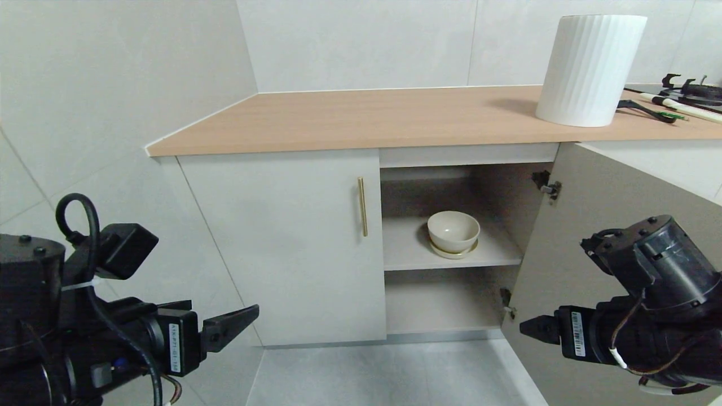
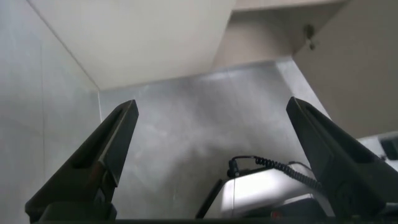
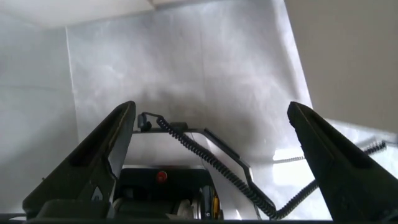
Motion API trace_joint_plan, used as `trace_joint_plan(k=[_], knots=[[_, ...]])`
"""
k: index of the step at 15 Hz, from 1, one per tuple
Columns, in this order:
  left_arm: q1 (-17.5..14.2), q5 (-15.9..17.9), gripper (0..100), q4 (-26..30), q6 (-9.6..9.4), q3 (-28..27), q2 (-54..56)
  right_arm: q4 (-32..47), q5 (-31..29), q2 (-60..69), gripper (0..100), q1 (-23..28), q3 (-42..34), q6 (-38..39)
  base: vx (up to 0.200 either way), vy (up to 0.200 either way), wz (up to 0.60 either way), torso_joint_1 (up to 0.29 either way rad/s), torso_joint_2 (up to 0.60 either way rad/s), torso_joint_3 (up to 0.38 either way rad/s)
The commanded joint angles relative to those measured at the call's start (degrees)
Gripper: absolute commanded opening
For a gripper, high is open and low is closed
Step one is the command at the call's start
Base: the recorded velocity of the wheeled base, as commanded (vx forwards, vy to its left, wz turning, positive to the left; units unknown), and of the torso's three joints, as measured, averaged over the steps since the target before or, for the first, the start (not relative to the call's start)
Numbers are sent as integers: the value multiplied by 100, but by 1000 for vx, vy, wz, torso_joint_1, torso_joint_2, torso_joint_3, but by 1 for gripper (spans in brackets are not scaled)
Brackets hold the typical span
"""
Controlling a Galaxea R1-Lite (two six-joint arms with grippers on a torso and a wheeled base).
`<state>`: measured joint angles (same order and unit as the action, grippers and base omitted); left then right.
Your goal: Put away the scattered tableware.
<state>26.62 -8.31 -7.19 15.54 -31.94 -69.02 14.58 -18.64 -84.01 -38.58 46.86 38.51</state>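
Observation:
A cream bowl point(image 1: 453, 230) sits on a small cream plate point(image 1: 454, 252) on the middle shelf point(image 1: 403, 256) of the open cabinet. My left gripper point(image 1: 237, 324) hangs low at the left, in front of the closed door, well short of the shelf. Its fingers are spread wide and hold nothing; in the left wrist view the left gripper point(image 2: 211, 106) points down at the grey floor. My right gripper point(image 1: 527, 328) is low at the right, beside the open door point(image 1: 564, 259). The right gripper point(image 3: 210, 107) is also open and empty over the floor.
The left cabinet door point(image 1: 293, 242) is closed, with a brass handle point(image 1: 362, 206). On the wooden countertop point(image 1: 366, 115) stand a tall white ribbed container point(image 1: 589, 67) and, at the far right, a black utensil point(image 1: 643, 108), a pale stick-like utensil point(image 1: 685, 108) and a stove burner point(image 1: 696, 89).

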Motion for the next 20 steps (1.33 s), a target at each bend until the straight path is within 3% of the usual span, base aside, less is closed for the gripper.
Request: trace_joint_plan(k=[1, 5, 12, 20], knots=[[1, -4, 100, -1, 1, -5, -23, 1, 1, -37, 100, -9, -10, -1, -200, 0, 0, 2, -2, -2], [9, -4, 100, -1, 1, 4, -23, -8, 9, 42, 100, -97, -72, 7, -200, 0, 0, 1, 2, 5], [1, 251, 100, -1, -34, 83, -23, -8, -8, 112, 100, -220, -177, -1, 0, 0, 0, 0, 0, 0], [9, 260, 100, -1, -34, 83, -41, 10, 18, 376, 100, -343, -292, -133, 0, -200, 0, 5, 4, 2]])
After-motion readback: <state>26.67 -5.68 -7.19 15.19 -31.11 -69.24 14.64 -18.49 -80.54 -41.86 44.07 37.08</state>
